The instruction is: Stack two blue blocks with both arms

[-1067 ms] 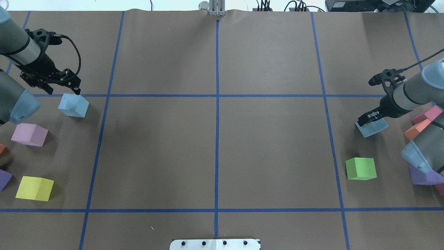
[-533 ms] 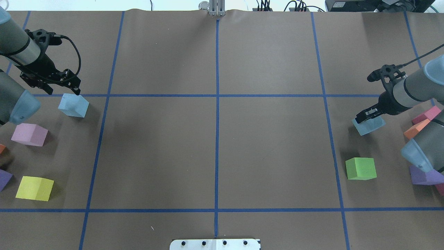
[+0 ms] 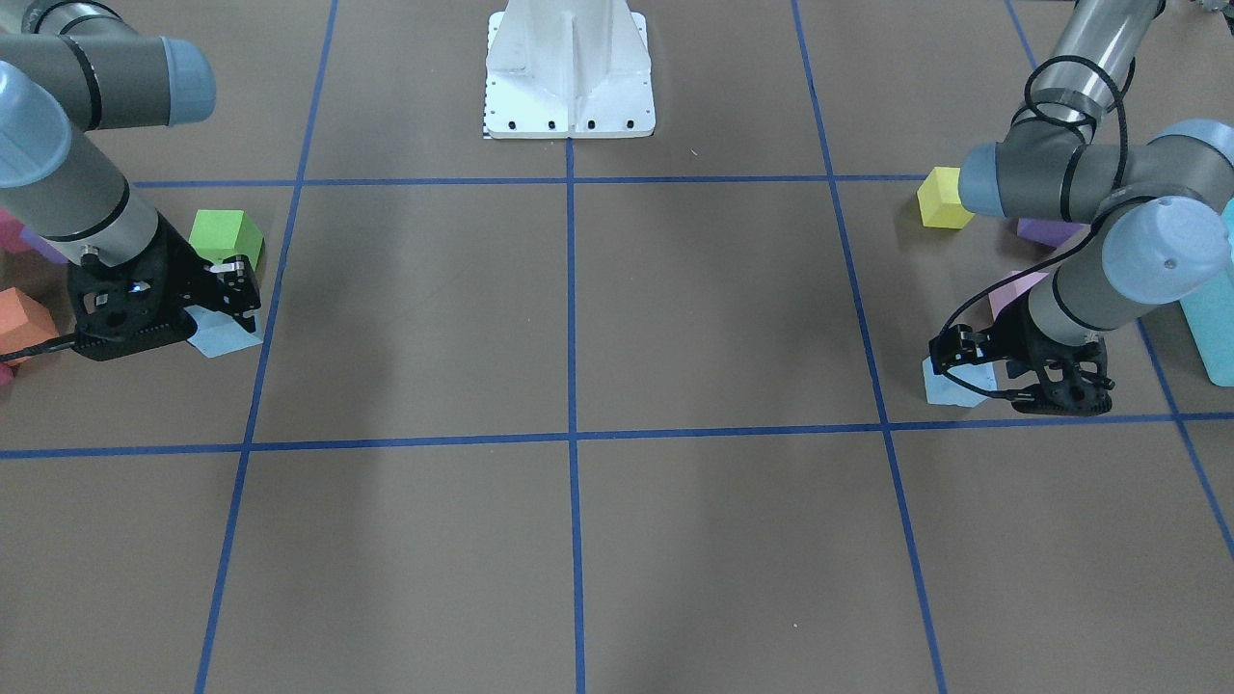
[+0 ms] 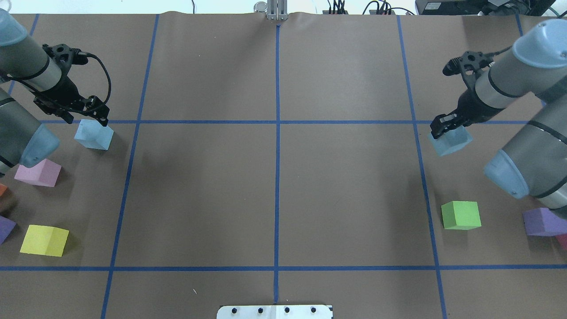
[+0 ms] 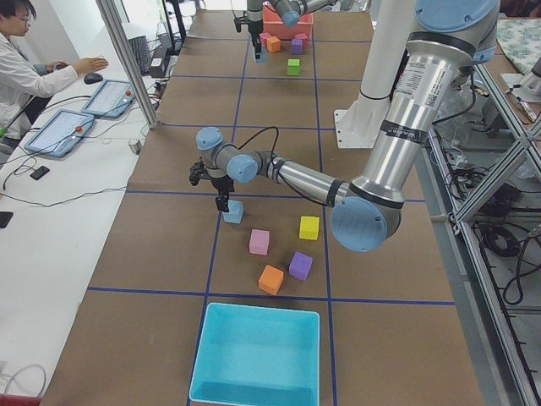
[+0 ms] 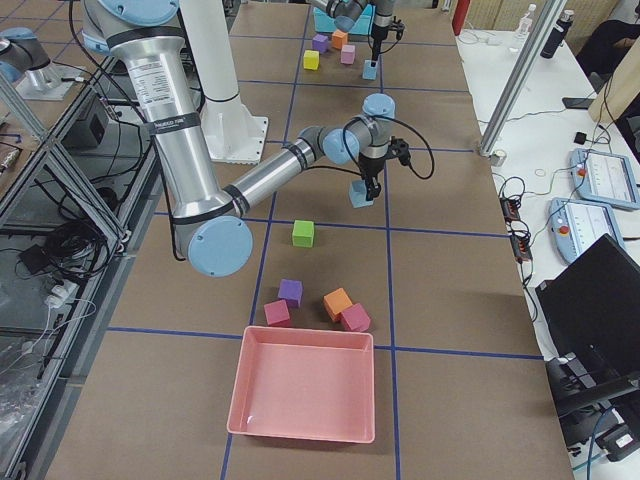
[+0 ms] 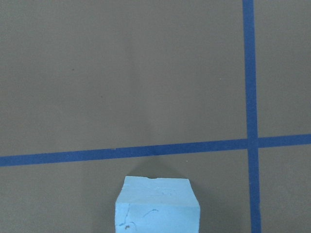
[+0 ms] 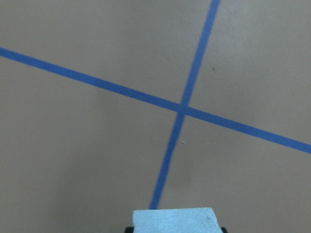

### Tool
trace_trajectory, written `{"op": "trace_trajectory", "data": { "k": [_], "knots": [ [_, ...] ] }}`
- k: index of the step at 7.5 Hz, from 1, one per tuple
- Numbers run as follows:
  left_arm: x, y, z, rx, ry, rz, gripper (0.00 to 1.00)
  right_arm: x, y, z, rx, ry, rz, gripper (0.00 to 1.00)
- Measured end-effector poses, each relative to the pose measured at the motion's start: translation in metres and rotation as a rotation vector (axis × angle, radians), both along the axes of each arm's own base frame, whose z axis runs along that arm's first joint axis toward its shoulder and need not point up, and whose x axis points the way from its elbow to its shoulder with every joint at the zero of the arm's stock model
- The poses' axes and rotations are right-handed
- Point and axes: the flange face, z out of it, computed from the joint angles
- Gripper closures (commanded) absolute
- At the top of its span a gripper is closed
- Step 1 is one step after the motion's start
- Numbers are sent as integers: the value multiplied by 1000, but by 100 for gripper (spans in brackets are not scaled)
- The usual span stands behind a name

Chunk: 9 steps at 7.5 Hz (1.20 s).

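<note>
One blue block [image 4: 93,135] lies on the table at the left, and it also shows in the front view [image 3: 948,384] and at the bottom of the left wrist view [image 7: 157,206]. My left gripper [image 4: 88,117] hangs open just behind and above it, not touching it. My right gripper [image 4: 445,131] is shut on the other blue block [image 4: 451,141] and holds it off the table. That block also shows in the front view [image 3: 229,337] and in the right wrist view [image 8: 175,219].
A pink cube [image 4: 37,173], a yellow cube [image 4: 44,240] and a purple cube lie near the left arm. A green cube [image 4: 460,215] and a purple cube [image 4: 540,221] lie near the right arm. A turquoise bin [image 5: 258,355] and a pink bin [image 6: 305,392] stand at the table's ends.
My right gripper has lifted its blue block and carried it left and away from the robot. My left gripper has shifted slightly right over its block.
</note>
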Motion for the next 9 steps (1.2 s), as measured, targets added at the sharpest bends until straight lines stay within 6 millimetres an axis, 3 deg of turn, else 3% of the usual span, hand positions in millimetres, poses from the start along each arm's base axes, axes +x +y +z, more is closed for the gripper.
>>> {"op": "trace_trajectory", "data": {
  "k": [3,5,8,9],
  "knots": [
    [-3,6,19,18,-7,29,1,-63,13,-72,-95,-46,75,41],
    [5,7,24,7,-11,33,5,-115,25,-113,-134,-58,130,41],
    [21,9,29,-12,-5,24,34,-170,34,-150,-159,-58,167,41],
    [25,9,35,-15,1,13,38,-186,31,-158,-164,-52,169,41]
  ]
}}
